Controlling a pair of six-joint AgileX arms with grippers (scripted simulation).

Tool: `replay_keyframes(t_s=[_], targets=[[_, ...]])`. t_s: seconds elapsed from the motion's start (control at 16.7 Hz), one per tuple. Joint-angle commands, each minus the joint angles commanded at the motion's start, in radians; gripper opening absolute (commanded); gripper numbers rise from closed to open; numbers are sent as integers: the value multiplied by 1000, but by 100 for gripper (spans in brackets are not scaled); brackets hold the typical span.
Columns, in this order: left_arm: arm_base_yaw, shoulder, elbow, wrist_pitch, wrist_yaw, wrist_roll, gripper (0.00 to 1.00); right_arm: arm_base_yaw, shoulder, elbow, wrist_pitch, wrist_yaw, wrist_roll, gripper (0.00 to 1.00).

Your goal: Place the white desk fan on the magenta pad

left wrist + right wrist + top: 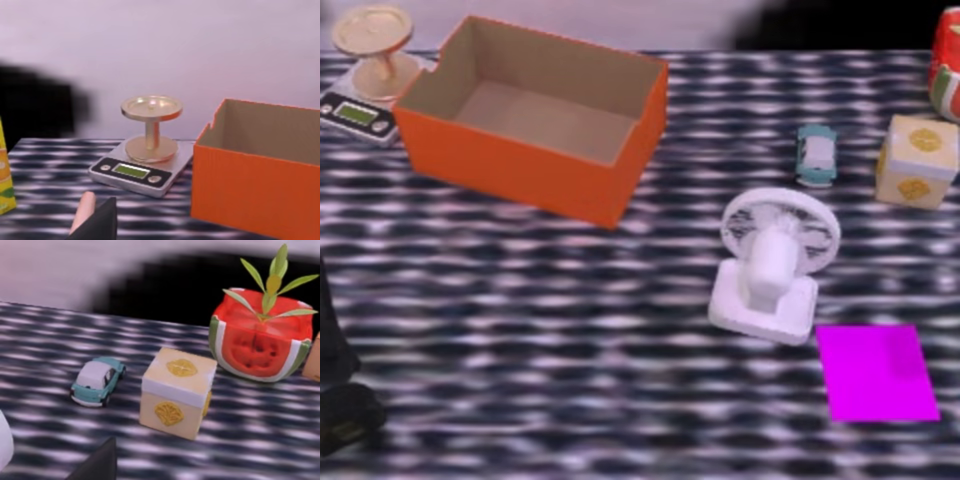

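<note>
Two task items are seen from above: the white desk fan [772, 268] stands upright on its base just beside the magenta pad [876, 372], off the pad's upper-left corner, so only a short carry is judged necessary. An orange box [535, 115] and a scale [358, 112] are set side by side at the left, where the left arm is parked. From the left wrist, scale, box and part of a yellow carton are shown; its fingers cannot be judged. From the right wrist, a toy car [98, 381], a cream cube [177, 392] and a watermelon planter [260, 342] are shown; finger state cannot be told.
</note>
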State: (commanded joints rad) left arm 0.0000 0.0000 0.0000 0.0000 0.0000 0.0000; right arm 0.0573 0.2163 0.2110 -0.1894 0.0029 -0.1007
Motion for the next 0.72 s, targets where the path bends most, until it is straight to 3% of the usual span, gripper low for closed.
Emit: replay_keyframes(t_s=[0.24, 0.72], targets=[[0, 0, 0, 0, 0, 0, 100, 75, 342, 326, -244, 3, -126, 100], [0, 0, 0, 0, 0, 0, 100, 258, 1198, 1171, -789, 0, -413, 100]])
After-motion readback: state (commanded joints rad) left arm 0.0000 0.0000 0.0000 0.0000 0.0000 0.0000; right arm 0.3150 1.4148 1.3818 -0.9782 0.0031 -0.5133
